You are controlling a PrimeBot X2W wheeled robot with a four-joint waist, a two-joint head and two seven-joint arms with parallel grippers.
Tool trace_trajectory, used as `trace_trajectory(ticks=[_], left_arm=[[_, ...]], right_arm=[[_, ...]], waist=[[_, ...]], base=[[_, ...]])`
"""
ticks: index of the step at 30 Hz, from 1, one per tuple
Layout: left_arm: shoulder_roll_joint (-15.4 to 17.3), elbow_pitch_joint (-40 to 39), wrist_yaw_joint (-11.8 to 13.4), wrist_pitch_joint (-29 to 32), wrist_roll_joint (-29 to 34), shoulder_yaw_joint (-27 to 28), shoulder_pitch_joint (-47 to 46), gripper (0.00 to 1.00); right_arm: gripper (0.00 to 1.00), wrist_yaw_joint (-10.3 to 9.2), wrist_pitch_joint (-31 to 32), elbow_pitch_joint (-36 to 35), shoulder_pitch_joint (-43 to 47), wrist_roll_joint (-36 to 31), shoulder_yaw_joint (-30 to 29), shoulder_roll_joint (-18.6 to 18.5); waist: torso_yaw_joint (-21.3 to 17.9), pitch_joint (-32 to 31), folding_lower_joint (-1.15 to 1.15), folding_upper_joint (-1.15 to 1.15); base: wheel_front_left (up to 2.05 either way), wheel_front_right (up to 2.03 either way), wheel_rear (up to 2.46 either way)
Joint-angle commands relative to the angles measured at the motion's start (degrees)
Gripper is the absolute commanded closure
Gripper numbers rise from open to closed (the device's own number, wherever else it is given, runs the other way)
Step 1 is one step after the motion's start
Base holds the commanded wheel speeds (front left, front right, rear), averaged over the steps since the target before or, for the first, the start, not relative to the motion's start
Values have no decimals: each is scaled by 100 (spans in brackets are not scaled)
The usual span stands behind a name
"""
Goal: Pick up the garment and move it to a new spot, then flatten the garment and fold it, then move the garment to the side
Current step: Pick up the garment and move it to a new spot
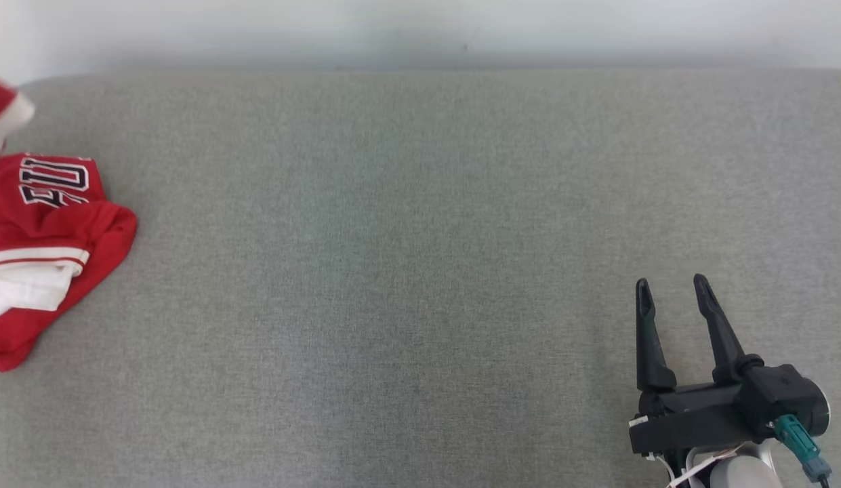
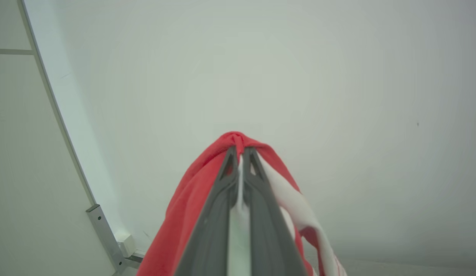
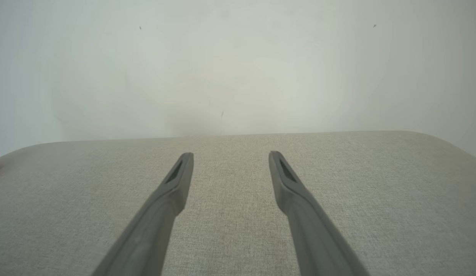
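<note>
Where the grey fabric surface (image 1: 420, 271) meets the pale wall (image 1: 420, 27) behind it, you see a straight back edge with rounded corners. Your red and white garment (image 1: 47, 251) lies bunched at the surface's far left, lettering showing. Your left claw (image 2: 241, 151) is clamped together on a red fold of that garment. Your right claw (image 1: 671, 281) stands wide apart, gripping nothing, above the surface's near right.

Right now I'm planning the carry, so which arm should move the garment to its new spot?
Left. The left end effector is shut on the garment, red cloth draped around it. The right end effector is open over the grey surface, far from the garment.
</note>
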Motion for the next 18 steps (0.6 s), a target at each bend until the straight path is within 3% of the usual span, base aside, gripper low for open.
trace_trajectory(ticks=[1,11,18], left_arm=[[-33,-332,-40,69,77,-124,-153,100],[-556,-1792,-127,813,-10,-779,-437,100],[-1108,-2236,-174,1137,-71,-1403,-198,100]], right_arm=[[0,15,-3,40,83,86,53,9],[0,15,-4,179,142,413,206,11],[0,12,-4,249,156,524,267,10]], waist=[[-59,-250,0,0],[-762,-485,0,0],[-1416,-525,0,0]], base=[[0,0,0],[0,0,0],[0,0,0]])
